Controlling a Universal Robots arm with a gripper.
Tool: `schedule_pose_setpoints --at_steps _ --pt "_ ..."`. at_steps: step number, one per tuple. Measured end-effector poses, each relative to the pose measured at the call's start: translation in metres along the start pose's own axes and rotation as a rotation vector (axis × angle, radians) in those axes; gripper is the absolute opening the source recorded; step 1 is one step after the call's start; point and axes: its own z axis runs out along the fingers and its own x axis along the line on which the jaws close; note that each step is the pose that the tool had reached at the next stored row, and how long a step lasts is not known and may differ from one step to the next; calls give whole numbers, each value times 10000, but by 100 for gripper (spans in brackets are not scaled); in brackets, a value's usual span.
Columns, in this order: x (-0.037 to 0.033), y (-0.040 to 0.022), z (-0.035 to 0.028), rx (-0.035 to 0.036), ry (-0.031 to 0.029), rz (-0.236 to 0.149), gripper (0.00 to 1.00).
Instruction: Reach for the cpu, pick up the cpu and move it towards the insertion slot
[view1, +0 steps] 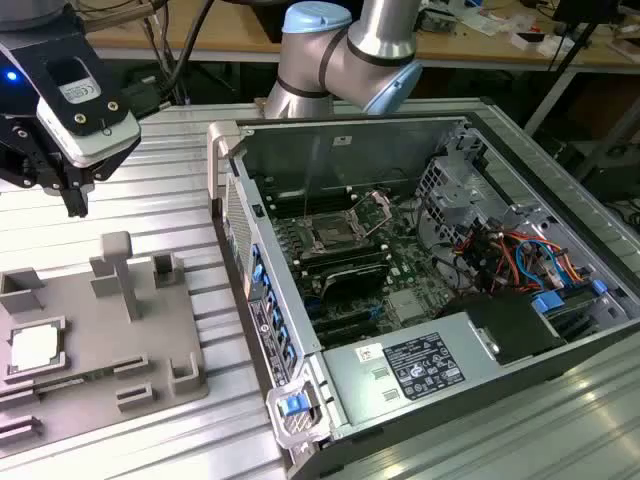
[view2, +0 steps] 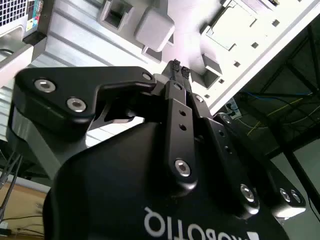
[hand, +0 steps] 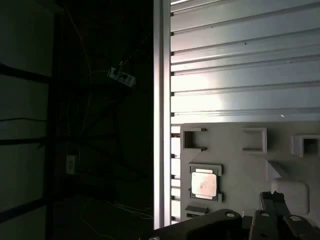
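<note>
The cpu (view1: 33, 347) is a small pale square chip lying flat in a recess of the grey fixture plate (view1: 150, 335), at the exterior view's left. It also shows in the first wrist view as the cpu (hand: 204, 183) on the plate (hand: 240, 165). My gripper (view1: 75, 203) hangs well above the plate's far end, its fingertips (view2: 176, 66) pressed together with nothing between them. The insertion slot (view1: 335, 235), a metal-framed socket with a raised wire lever, sits on the motherboard inside the open computer case.
The open computer case (view1: 430, 370) fills the exterior view's middle and right; its side wall (view1: 255, 290) stands between plate and socket. Upright pegs (view1: 118, 270) rise from the fixture plate. The ribbed aluminium table (view1: 170, 150) ends at an edge (hand: 162, 100) beside the plate.
</note>
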Motion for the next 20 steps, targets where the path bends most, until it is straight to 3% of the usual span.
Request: schedule_pose_setpoints --at_steps 12,15,20 --pt "13 0 1 0 0 1 11" --pt "36 1 1 0 0 1 11" --pt "134 2 4 1 0 1 11"
